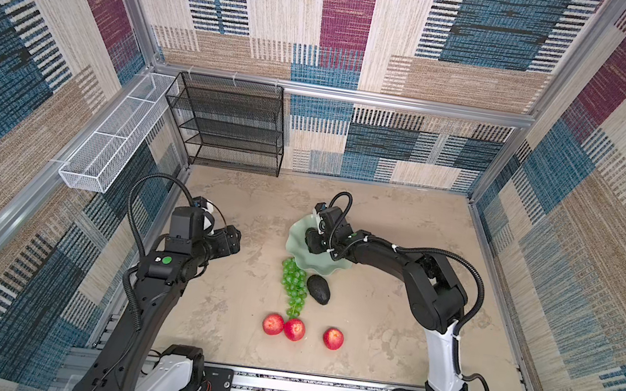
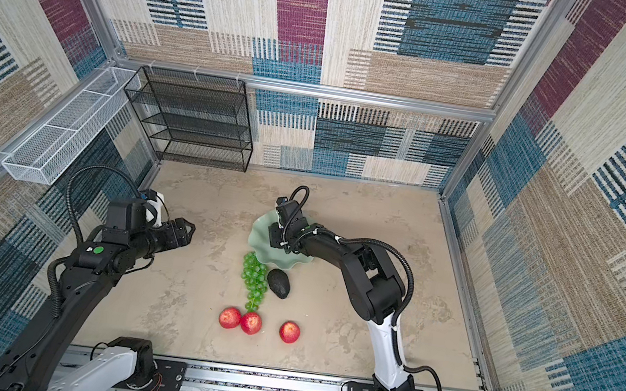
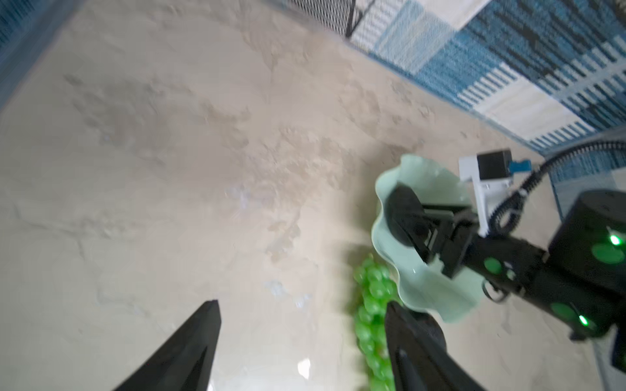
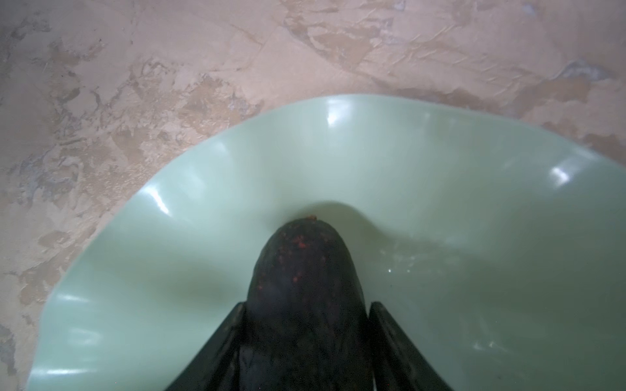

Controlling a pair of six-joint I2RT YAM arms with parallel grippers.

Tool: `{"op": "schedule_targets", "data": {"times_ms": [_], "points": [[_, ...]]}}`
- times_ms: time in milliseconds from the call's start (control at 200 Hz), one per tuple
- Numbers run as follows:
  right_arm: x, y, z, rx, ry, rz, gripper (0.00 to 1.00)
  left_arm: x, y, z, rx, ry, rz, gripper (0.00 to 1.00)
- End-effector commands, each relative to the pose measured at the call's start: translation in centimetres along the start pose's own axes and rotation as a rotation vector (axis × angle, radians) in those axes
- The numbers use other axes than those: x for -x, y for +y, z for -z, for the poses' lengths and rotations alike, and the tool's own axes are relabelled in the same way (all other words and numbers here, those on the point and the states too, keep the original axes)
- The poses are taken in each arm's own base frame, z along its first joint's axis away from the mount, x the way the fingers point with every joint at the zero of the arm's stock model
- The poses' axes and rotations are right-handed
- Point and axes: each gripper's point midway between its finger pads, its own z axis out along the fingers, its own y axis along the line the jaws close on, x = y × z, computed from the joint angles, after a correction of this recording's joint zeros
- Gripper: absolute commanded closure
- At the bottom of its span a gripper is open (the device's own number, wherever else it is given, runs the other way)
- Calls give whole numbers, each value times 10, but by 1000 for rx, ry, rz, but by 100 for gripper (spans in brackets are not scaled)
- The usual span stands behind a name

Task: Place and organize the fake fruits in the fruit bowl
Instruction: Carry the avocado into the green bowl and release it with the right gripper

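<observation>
On the mottled beige table (image 1: 405,214), both top views give you the bowl (image 1: 297,236) at centre, patchwork woven walls (image 1: 370,24) all round and a black rack (image 1: 229,125) at 11 o'clock. Grapes (image 1: 292,286) trail from the bowl's 6 o'clock rim, with an avocado (image 1: 318,289) just beside them at 3. At their 6, a first apple (image 1: 273,323) touches a second apple (image 1: 294,329); a third apple (image 1: 333,338) sits apart.

Your left wrist view is blurred: the left gripper (image 3: 301,302) is spread wide over bare table, with nothing between its fingers.

In your right wrist view, the right gripper (image 4: 306,304) flanks a second avocado (image 4: 305,264) lying in the bowl. You cannot tell whether it is pinching or loose.
</observation>
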Motion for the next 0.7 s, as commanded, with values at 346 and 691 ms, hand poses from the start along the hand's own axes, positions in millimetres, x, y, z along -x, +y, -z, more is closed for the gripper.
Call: {"op": "schedule_targets", "data": {"times_ms": [346, 691], "points": [[96, -10, 170, 39, -435, -67, 0, -164, -13, -5, 47, 472, 52, 29], [61, -20, 180, 27, -405, -119, 0, -188, -31, -20, 21, 508, -13, 25]]}}
